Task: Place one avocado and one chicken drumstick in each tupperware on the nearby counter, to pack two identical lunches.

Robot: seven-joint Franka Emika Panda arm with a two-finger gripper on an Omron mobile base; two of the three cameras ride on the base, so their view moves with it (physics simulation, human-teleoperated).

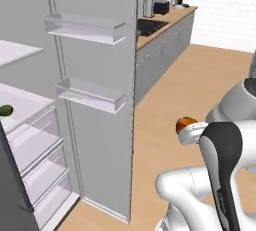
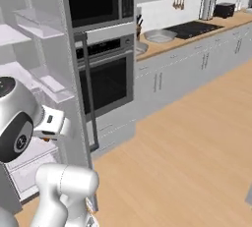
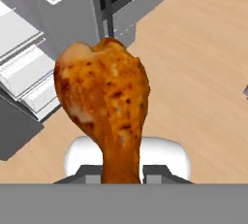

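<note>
My gripper (image 3: 121, 172) is shut on the thin end of an orange-brown chicken drumstick (image 3: 104, 102), whose plump end points away from the hand. In the left base view the drumstick (image 1: 185, 124) hangs above the wooden floor, to the right of the open fridge. A dark green avocado (image 1: 5, 110) lies on a white fridge shelf at the far left. A shallow light grey tupperware (image 2: 158, 36) rests on the tan counter (image 2: 221, 23) next to the black cooktop (image 2: 193, 28).
The open fridge door (image 1: 100, 100), with two shelf bins, stands left of the arm. A built-in oven (image 2: 106, 81) and microwave (image 2: 96, 0) fill the tall column. A toaster (image 2: 224, 9) and a metal canister (image 2: 207, 8) sit on the far counter. Wooden floor (image 2: 187, 147) stretches along the cabinets.
</note>
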